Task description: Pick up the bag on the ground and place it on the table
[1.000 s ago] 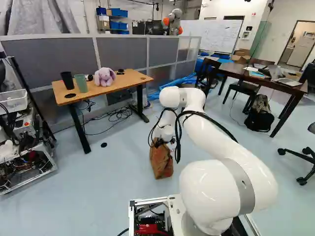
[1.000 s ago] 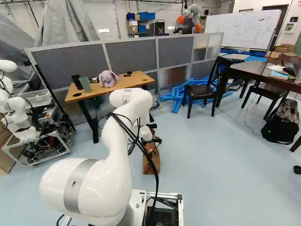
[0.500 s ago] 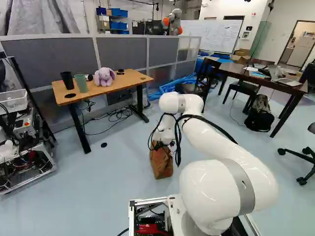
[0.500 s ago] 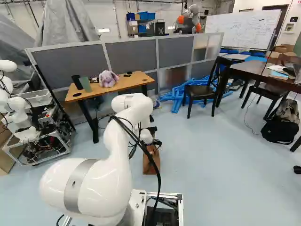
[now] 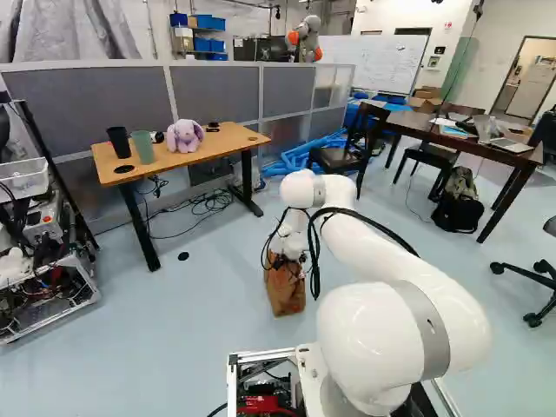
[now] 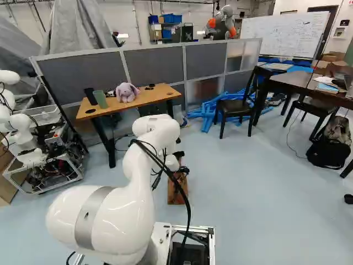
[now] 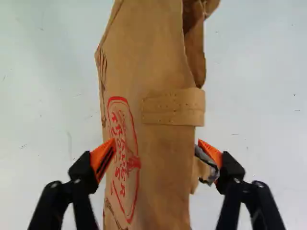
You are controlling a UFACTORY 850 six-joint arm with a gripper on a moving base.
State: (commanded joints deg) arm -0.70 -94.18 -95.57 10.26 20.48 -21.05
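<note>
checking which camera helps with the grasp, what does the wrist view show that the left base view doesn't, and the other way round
Only the wrist view: the red oval print and folded paper strap on the brown paper bag, and the orange pads standing apart on either side of it.

Only the left base view: the wood-topped table with black legs, the purple long-eared plush toy and the green cup on it.

Both: the bag, the black two-fingered gripper and the pale floor.

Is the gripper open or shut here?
The gripper is open: its jaws stand wide apart in the wrist view, the brown bag between them.
</note>
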